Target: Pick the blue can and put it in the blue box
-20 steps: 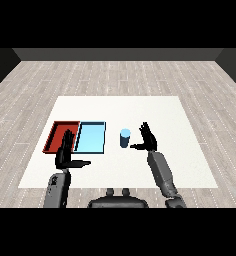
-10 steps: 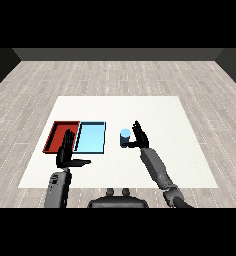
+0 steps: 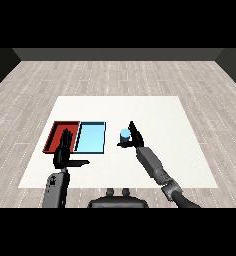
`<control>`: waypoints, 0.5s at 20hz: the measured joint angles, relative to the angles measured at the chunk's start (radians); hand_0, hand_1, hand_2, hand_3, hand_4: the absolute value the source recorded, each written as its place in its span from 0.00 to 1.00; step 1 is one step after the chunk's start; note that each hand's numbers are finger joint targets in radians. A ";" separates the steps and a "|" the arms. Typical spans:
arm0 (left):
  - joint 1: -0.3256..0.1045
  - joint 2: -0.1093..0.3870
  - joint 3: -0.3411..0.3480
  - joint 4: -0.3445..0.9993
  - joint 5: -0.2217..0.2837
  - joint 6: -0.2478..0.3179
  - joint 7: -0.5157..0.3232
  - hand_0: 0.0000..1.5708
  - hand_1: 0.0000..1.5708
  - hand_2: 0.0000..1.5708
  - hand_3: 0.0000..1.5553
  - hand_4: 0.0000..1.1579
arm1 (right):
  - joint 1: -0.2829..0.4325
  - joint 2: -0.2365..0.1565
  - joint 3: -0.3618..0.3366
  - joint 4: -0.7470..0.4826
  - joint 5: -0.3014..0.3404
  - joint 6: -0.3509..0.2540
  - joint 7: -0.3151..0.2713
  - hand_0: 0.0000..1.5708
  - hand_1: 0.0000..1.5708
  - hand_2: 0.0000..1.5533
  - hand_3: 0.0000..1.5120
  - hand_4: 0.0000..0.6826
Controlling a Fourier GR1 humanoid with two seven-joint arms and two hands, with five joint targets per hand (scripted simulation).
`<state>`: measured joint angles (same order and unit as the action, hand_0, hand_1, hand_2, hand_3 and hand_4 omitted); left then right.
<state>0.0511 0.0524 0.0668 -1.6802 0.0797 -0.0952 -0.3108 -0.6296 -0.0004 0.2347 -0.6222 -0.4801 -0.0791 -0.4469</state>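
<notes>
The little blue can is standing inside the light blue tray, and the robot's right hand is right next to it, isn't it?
Not quite. The head view shows the small blue cylindrical can standing on the white table, to the right of the flat light blue tray, not inside it. The rest is right: the robot's black right hand is right next to the can.

Table point(image 3: 160, 115) matt white, smooth; floor point(image 3: 115, 75) pale wood planks; blue can point(image 3: 124, 136) smooth; trays plain, matt.
</notes>
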 measured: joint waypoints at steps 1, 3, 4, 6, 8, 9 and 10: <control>-0.009 -0.003 -0.002 -0.005 -0.002 0.007 0.012 0.00 0.00 0.00 0.00 0.00 | -0.018 0.000 0.015 0.022 -0.018 -0.004 -0.006 0.00 0.00 0.00 0.00 0.00; -0.019 0.007 0.012 0.011 0.010 -0.002 0.012 0.00 0.00 0.00 0.00 0.00 | -0.048 0.000 0.022 0.054 -0.033 -0.004 -0.004 0.00 0.00 0.00 0.00 0.00; -0.012 0.005 0.010 0.004 0.008 -0.002 0.009 0.00 0.00 0.00 0.00 0.00 | -0.062 0.000 0.035 0.074 -0.050 -0.006 -0.012 0.00 0.00 0.00 0.00 0.00; 0.015 0.002 0.004 -0.020 0.009 -0.005 0.014 0.00 0.00 0.00 0.00 0.00 | -0.074 0.000 0.079 0.077 -0.093 -0.029 -0.017 0.00 0.00 0.00 0.00 0.00; 0.014 -0.006 -0.006 -0.038 0.005 0.004 0.028 0.00 0.00 0.00 0.00 0.00 | -0.094 0.000 0.077 0.124 -0.103 -0.013 -0.033 0.00 0.00 0.00 0.00 0.00; 0.014 -0.001 0.002 -0.039 0.013 -0.002 0.030 0.00 0.00 0.00 0.00 0.00 | -0.110 0.000 0.078 0.132 -0.111 -0.013 -0.028 0.00 0.00 0.00 0.00 0.00; 0.004 -0.005 -0.003 -0.039 0.011 0.005 0.039 0.00 0.00 0.00 0.00 0.00 | -0.118 0.000 0.095 0.154 -0.130 -0.010 -0.042 0.00 0.00 0.00 0.00 0.00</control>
<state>0.0548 0.0470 0.0642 -1.7195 0.0904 -0.0905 -0.2714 -0.7479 -0.0001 0.3292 -0.4686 -0.6098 -0.0894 -0.4890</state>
